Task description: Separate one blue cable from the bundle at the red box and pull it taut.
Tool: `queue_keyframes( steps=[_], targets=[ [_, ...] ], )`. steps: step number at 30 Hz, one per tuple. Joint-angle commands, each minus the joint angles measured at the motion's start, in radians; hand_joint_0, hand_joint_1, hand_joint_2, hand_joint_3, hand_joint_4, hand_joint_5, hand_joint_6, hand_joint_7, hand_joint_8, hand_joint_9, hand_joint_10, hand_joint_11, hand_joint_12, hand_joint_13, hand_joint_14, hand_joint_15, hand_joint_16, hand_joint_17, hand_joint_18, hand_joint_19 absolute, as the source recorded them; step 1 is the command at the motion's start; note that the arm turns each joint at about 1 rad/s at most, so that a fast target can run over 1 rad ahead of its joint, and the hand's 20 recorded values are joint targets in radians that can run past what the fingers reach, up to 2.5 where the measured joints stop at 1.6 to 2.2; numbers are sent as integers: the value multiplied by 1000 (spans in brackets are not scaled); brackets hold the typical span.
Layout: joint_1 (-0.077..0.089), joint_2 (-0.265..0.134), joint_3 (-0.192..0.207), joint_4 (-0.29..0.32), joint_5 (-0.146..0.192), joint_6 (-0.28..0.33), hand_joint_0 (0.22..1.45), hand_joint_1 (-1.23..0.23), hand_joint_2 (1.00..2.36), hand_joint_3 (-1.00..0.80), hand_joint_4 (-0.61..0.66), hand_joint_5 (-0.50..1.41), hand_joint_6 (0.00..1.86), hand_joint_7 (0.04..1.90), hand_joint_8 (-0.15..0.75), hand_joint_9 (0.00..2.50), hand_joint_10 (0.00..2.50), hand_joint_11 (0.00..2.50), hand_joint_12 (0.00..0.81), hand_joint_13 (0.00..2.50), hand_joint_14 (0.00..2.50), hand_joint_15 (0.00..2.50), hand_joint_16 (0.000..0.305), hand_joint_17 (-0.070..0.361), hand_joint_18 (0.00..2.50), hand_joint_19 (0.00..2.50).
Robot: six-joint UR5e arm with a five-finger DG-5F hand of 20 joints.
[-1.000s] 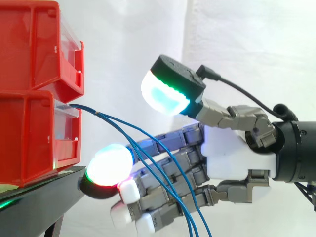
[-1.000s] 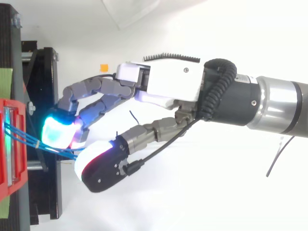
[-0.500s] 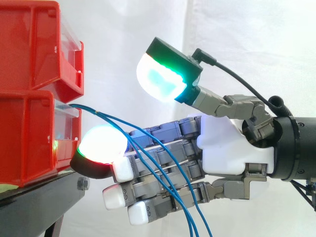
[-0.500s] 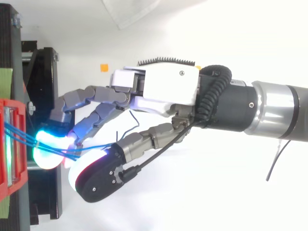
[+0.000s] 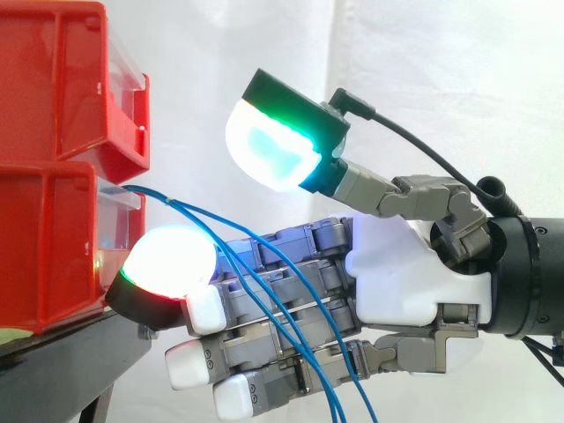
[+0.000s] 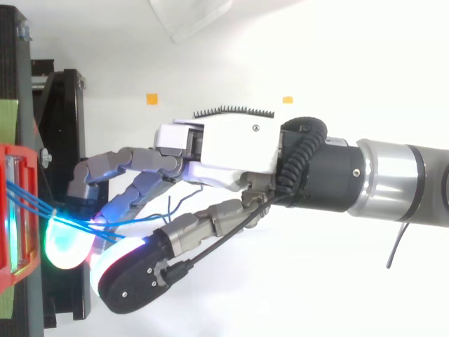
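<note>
Hand (image 5: 405,282) spread wide, thumb raised, gripping nothing; blue cables (image 5: 172,202) from red box (image 5: 44,238) cross its fingers; closing now risks trapping several strands.

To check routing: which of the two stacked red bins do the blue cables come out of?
The lower red bin; the blue cables leave over its front rim, under the upper bin.
</note>
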Motion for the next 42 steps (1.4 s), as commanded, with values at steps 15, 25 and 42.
queue_keyframes(
  steps=[15,25,42],
  targets=[
    [-11,-1,9,-5,-17,-24,591,-580,1003,-463,142,-124,501,1278,285,826,20,739,348,786,19,497,37,84,607,572],
    [-16,-1,8,-36,-2,-156,576,-587,1000,-489,147,-134,501,1218,284,812,20,739,354,793,21,512,39,88,619,587],
    [-13,-1,9,-27,-5,-208,570,-584,1000,-499,144,-136,501,1215,285,803,20,736,355,800,20,518,40,90,629,591]
  ],
)
